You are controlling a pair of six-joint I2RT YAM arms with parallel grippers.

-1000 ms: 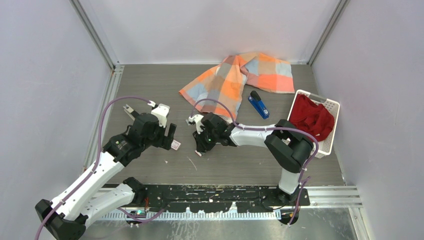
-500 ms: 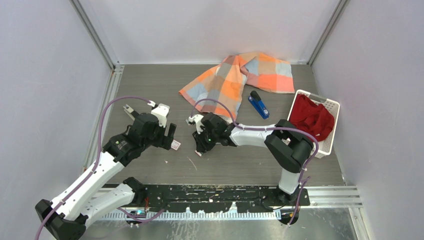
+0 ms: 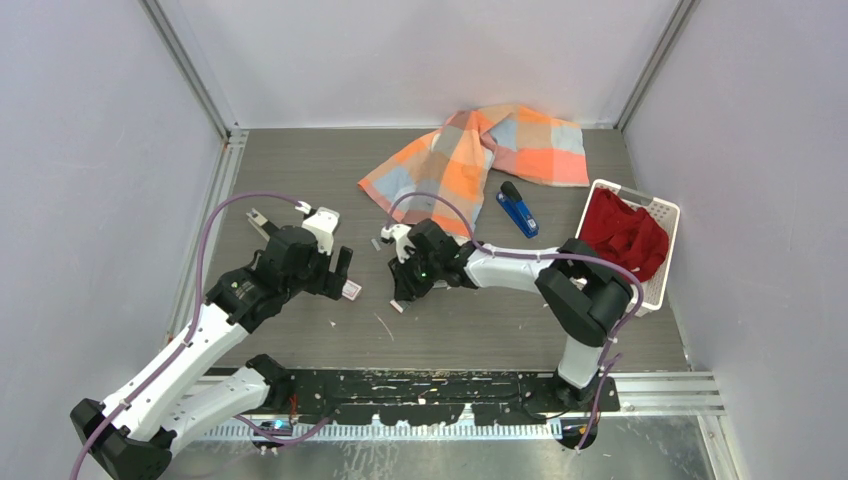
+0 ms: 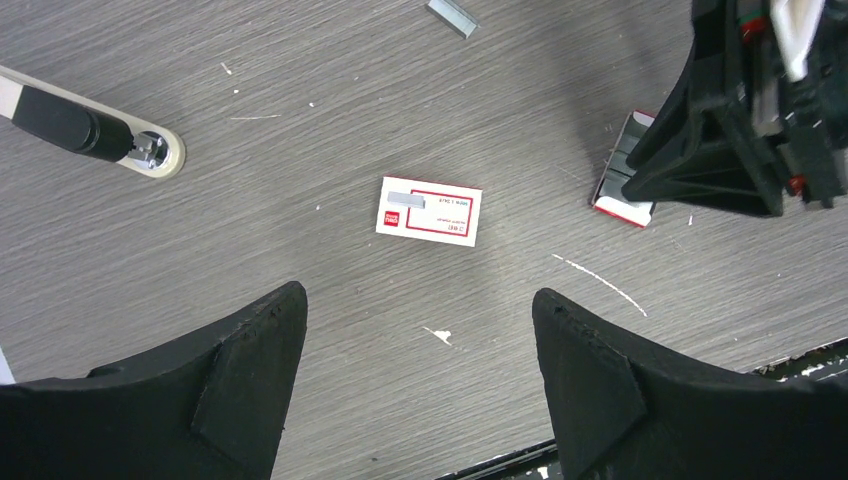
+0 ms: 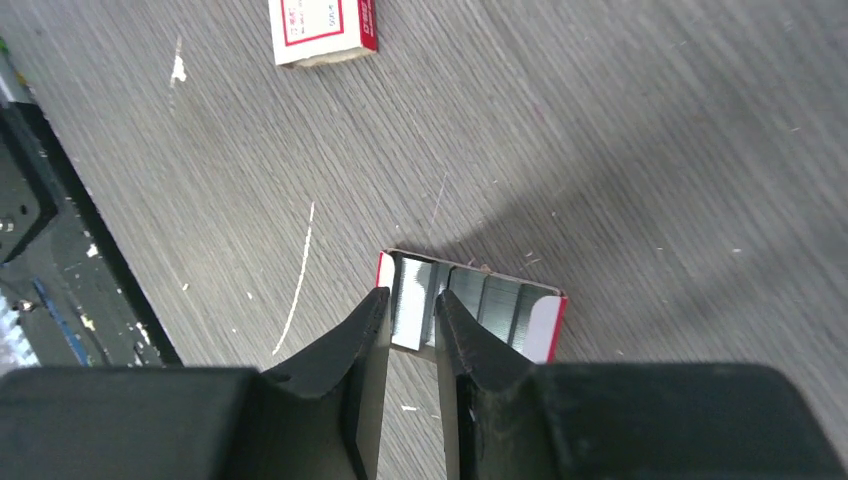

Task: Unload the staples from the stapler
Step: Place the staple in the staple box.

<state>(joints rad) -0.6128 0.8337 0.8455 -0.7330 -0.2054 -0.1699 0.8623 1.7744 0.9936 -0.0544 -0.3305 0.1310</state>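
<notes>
Top view: the stapler [image 3: 518, 210] lies untouched, well apart from the white-and-red packet [image 3: 351, 290].

Left wrist: the left fingers [image 4: 240, 390] gape empty over that packet, likely on standby.

Right wrist: the right fingers [image 5: 362, 350], nearly shut, stand slightly parted over staples [image 5: 410, 318] in a tray [image 5: 545, 325] near the packet, probably having just let some go.

The grey wood-grain counter [image 5: 650, 120] looks matt. Silver-grey metal staple strips [image 5: 490, 300] shine smooth in a red-and-white card box [image 5: 548, 330].
</notes>
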